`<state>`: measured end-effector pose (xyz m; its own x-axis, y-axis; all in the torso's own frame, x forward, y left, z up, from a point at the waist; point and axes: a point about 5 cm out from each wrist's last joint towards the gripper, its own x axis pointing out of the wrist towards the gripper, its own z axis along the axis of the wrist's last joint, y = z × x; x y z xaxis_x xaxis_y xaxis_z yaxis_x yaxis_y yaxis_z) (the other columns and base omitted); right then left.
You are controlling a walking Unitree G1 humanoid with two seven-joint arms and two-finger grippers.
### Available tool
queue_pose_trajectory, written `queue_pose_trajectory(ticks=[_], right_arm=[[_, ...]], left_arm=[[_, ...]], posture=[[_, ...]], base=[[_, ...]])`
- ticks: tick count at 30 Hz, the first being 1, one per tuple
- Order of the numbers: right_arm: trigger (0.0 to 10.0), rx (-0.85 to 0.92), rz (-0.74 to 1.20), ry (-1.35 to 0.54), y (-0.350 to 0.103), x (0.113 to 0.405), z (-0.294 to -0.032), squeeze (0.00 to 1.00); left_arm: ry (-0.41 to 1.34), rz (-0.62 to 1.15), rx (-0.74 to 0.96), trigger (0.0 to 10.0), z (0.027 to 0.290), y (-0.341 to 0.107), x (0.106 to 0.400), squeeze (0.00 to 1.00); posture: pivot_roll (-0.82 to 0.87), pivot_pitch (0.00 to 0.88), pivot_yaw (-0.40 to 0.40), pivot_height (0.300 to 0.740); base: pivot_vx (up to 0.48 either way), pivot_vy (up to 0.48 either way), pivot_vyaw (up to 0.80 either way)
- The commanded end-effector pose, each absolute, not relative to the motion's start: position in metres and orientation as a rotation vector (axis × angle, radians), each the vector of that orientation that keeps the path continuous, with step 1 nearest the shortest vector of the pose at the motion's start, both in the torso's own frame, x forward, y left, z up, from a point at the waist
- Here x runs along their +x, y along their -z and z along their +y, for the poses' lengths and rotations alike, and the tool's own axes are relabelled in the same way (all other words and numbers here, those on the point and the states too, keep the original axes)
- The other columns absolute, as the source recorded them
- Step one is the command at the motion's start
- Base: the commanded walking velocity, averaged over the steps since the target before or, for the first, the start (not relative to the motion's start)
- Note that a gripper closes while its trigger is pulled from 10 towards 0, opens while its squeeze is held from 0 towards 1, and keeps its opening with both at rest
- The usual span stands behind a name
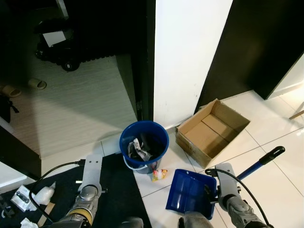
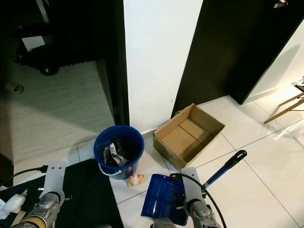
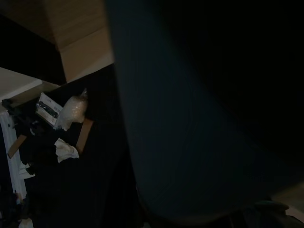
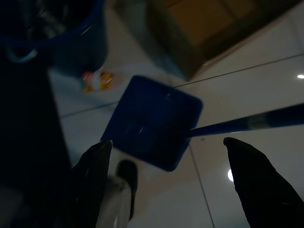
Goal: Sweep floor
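square blue plastic dustpan [image 1: 190,191], glossy tile

Both eye views look steeply down from the head at the tiled floor [image 1: 280,128], sharing the blue bin [image 1: 144,145], cardboard box [image 1: 212,129] and blue dustpan [image 1: 191,192]; the right eye sits slightly rightward. The right wrist view hangs close above that dustpan, past the right claw [image 4: 176,156] with its fingers spread. The left wrist view is dark, facing floor clutter.
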<state>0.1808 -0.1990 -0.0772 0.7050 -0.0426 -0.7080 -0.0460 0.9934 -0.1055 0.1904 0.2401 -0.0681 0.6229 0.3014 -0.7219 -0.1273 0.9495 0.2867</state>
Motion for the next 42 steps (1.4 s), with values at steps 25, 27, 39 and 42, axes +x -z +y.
queue_pose_trajectory(ticks=[25,27,39,42], right_arm=[[10.0,-0.215,0.199,0.459,-0.014,0.216,-0.319,0.0],[10.0,-0.215,0.194,0.451,-0.017,0.22,-0.32,0.0],[10.0,-0.115,0.268,0.35,-0.014,0.239,-0.309,0.0],[10.0,-0.1,0.274,0.34,-0.01,0.237,-0.305,0.0]], left_arm=[[-0.227,0.892,0.202,10.0,0.24,0.07,0.189,0.0],[-0.229,0.895,0.204,10.0,0.241,0.07,0.189,0.0],[-0.255,0.915,0.197,10.0,0.249,0.071,0.182,0.0],[-0.257,0.919,0.194,10.0,0.25,0.072,0.181,0.0]], posture=[[0.01,0.024,-0.009,0.74],[0.01,0.024,-0.009,0.74],[0.04,0.031,-0.027,0.74],[0.04,0.033,-0.026,0.74]], base=[[0.0,0.0,0.0],[0.0,0.0,0.0],[0.0,0.0,0.0],[0.0,0.0,0.0]])
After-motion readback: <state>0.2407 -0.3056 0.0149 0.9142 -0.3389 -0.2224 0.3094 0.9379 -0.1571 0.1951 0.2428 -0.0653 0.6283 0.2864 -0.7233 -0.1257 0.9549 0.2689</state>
